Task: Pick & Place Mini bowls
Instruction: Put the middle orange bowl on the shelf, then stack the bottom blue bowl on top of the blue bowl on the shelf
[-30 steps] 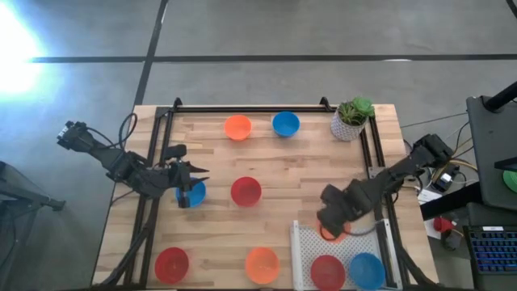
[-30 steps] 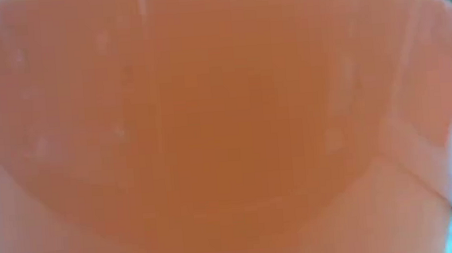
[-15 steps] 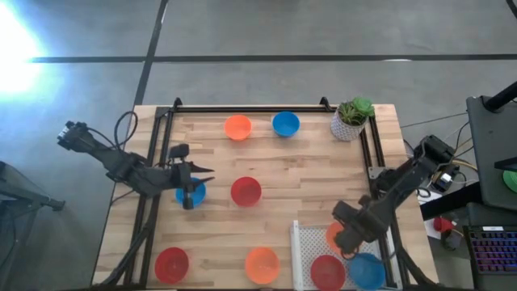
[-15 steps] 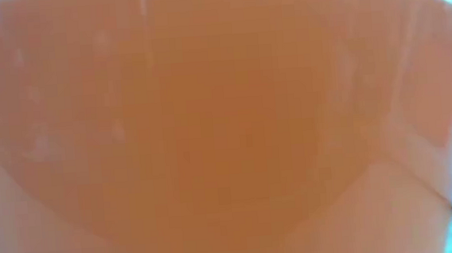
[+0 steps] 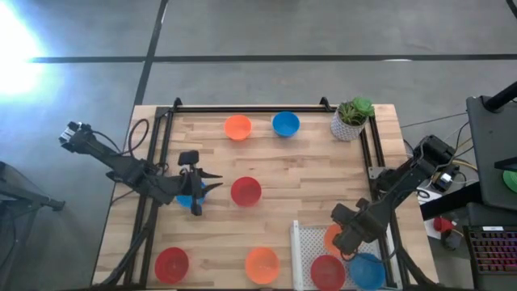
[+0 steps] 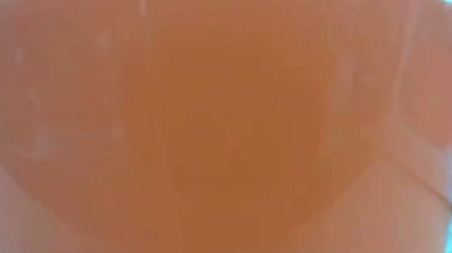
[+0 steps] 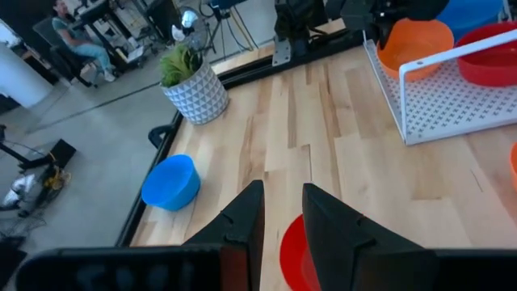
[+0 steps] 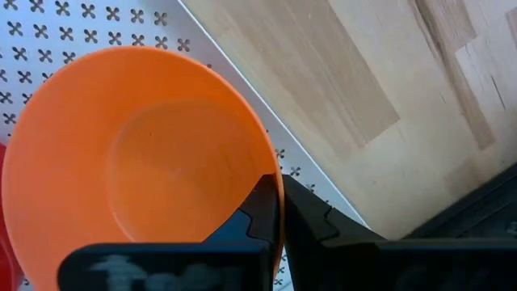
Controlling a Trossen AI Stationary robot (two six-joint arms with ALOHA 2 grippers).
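My right gripper point(image 5: 342, 237) is shut on an orange mini bowl point(image 5: 333, 236) low over the far part of a white perforated tray point(image 5: 302, 252). A red bowl point(image 5: 326, 271) and a blue bowl point(image 5: 367, 272) sit in that tray. My left gripper point(image 5: 212, 184) hovers above a blue bowl point(image 5: 185, 199) at the table's middle left. Its fingers stand a narrow gap apart with nothing between them point(image 7: 283, 218) and point at a red bowl point(image 5: 245, 191). Loose bowls rest on the wood: orange point(image 5: 237, 127), blue point(image 5: 285, 124), red point(image 5: 171, 263), orange point(image 5: 262, 264). My right gripper pinches the orange bowl's rim point(image 8: 275, 187), one finger inside the bowl and one outside. The fingers come from above, pointing down. The bowl hangs open side up over the tray's floor point(image 8: 81, 24); whether its base touches the tray cannot be told.
A white pot with a green plant point(image 5: 351, 120) stands at the far right corner. Black rails point(image 5: 250, 107) run along the far edge and both sides. The near orange bowl's wall point(image 6: 210, 127) fills the low view.
My right gripper has carried the orange bowl down and toward the table's near right, from beside the tray's far-left corner to over the tray. My left gripper has gone a little toward the table's right, over the blue bowl and toward the red one.
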